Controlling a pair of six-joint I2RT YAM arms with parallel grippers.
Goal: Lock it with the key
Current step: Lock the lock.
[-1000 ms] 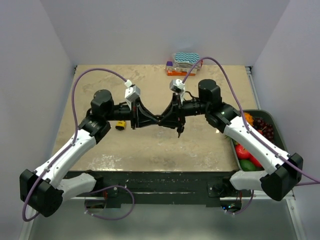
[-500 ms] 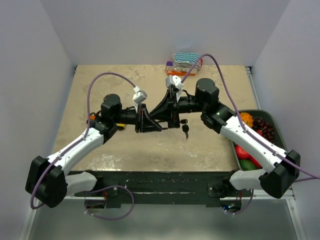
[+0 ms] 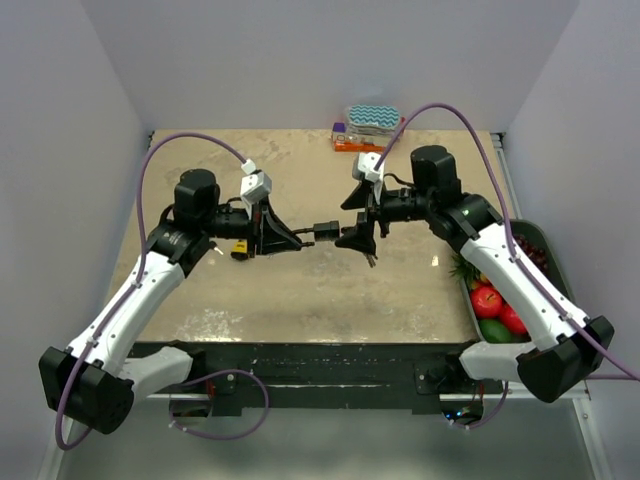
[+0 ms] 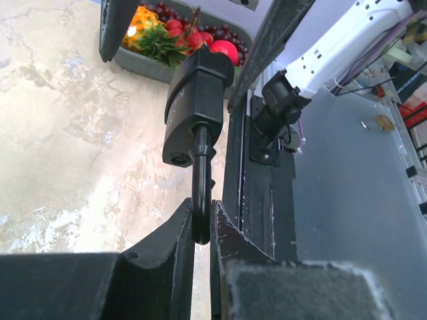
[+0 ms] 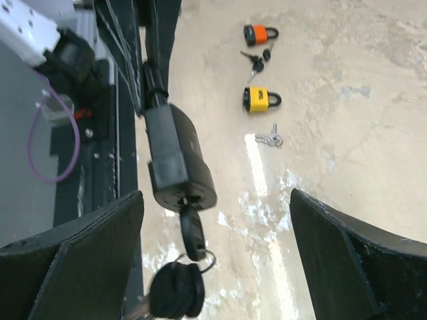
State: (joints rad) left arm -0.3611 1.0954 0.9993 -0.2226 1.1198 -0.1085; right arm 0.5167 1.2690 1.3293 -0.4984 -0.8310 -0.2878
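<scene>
Hanging above the middle of the tabletop (image 3: 300, 290), the black padlock (image 4: 197, 100) is gripped by its rounded shackle (image 4: 200, 173) in the closed left pincer (image 4: 201, 223). The key (image 5: 192, 235) is lodged in its underside, and a second key (image 5: 177, 290) is hung from the ring (image 5: 205, 257). The right pincer (image 5: 215, 200) is spread wide and nothing is held in it. If the key is caught off-centre, the smooth, blocky body could be swung on the shackle and the turn lost.
</scene>
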